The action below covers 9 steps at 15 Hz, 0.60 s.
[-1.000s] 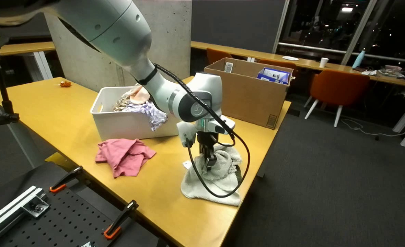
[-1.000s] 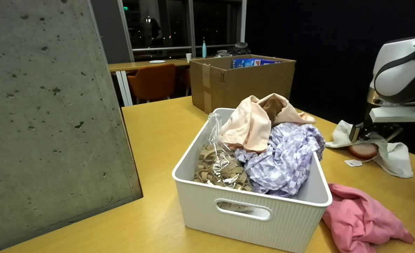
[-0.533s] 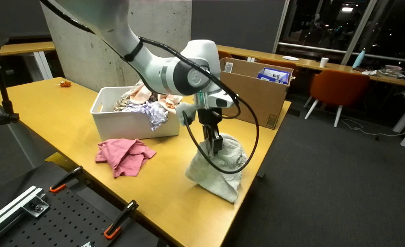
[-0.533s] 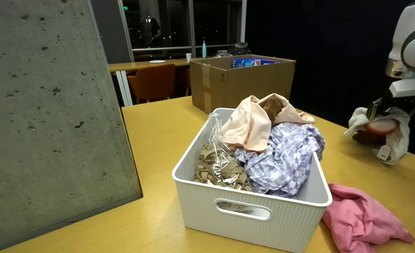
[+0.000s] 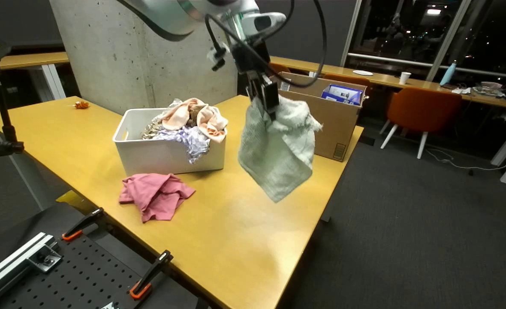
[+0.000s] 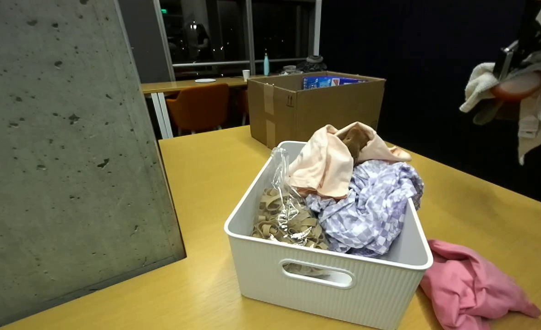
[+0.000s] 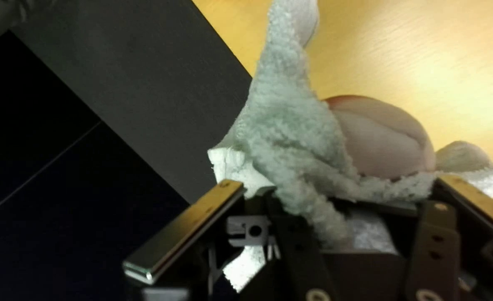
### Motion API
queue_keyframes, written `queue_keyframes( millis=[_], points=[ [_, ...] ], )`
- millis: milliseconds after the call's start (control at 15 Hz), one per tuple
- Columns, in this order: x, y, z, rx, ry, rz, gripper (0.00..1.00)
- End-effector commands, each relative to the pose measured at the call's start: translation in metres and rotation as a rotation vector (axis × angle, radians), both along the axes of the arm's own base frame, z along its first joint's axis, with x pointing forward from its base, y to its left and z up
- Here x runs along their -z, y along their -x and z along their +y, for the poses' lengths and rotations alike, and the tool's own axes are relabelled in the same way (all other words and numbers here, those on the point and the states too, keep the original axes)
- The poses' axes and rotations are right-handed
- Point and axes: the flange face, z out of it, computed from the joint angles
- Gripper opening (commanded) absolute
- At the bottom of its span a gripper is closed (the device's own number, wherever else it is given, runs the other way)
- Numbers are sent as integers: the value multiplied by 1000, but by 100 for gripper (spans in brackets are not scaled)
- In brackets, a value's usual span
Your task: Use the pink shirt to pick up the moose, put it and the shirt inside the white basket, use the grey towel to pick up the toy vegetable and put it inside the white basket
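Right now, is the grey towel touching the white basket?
Apart. Both exterior views show a gap: the grey towel hangs in the air, and yellow table shows between it and the white basket.

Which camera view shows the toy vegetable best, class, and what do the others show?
The wrist view: the toy vegetable looks largest there, partly covered. In an exterior view the toy looks smaller, with a reddish edge; in an exterior view the grey towel hides it.
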Motion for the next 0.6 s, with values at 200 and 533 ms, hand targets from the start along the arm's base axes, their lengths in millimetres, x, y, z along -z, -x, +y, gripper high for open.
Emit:
queue_keyframes(
  millis=[200, 533],
  points=[
    [-76, -28, 174, -313, 19, -28, 0],
    [-66, -13, 343, -608, -64, 12, 0]
  ],
)
